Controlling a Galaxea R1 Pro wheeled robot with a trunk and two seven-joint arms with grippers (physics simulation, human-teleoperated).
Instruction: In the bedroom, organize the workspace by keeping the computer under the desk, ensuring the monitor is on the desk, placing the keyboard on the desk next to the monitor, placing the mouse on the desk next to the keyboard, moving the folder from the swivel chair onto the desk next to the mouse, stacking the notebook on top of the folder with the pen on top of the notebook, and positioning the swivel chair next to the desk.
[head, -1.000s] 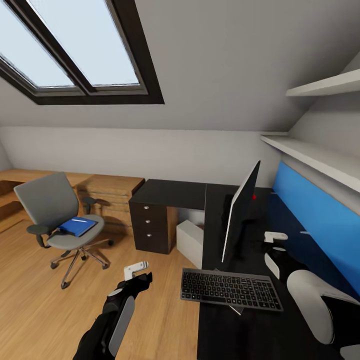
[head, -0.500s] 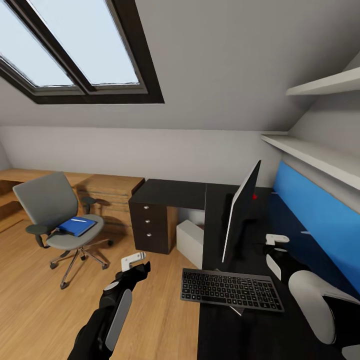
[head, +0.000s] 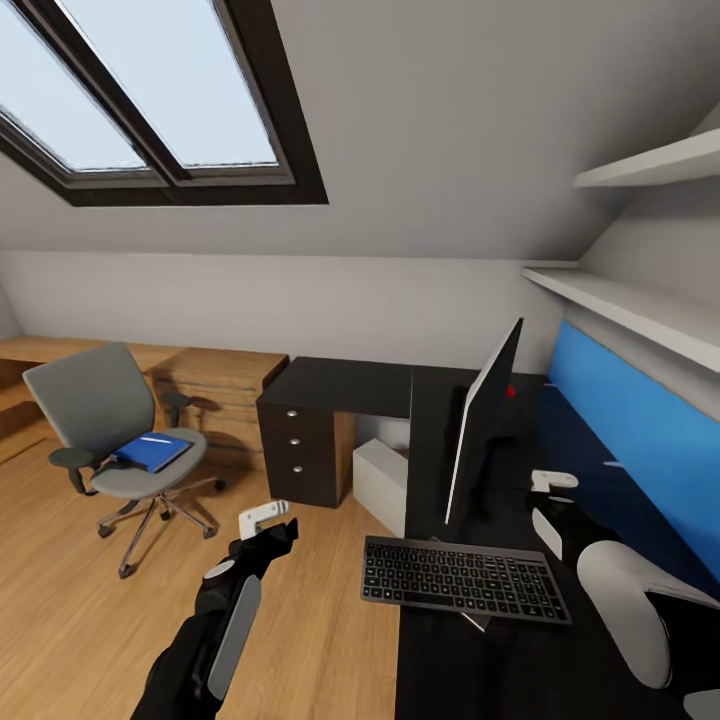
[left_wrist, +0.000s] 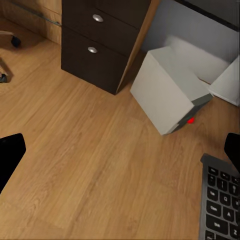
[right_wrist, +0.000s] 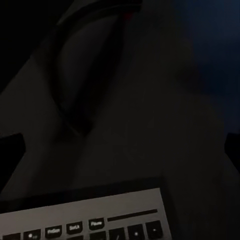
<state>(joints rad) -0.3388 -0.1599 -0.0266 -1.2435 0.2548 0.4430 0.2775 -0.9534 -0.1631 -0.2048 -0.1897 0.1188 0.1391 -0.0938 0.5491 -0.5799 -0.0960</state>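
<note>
Both arms idle by the black surface, the blue folder waiting on the chair

We saw the flat bright blue folder (head: 153, 452) lying on the seat of the grey upholstered swivel chair (head: 105, 440), well apart from the glossy black L-shaped surface (head: 480, 640), with a slim white pen (head: 156, 439) resting on top of it; we judged the folder light, stiff and thin, best pinched at a free edge overhanging the soft seat, the pen liable to roll off if tilted. The slim black keyboard (head: 462, 579) sat at the surface's near edge, beside the thin black monitor (head: 483, 432), with the light grey tower computer (left_wrist: 170, 90) on the wood floor below. Our left gripper (head: 262, 517) hung over the floor with its fingers spread; for the right gripper (head: 553, 480) we could not tell. Some keycap lettering in the right wrist view was clear enough to read.
</note>
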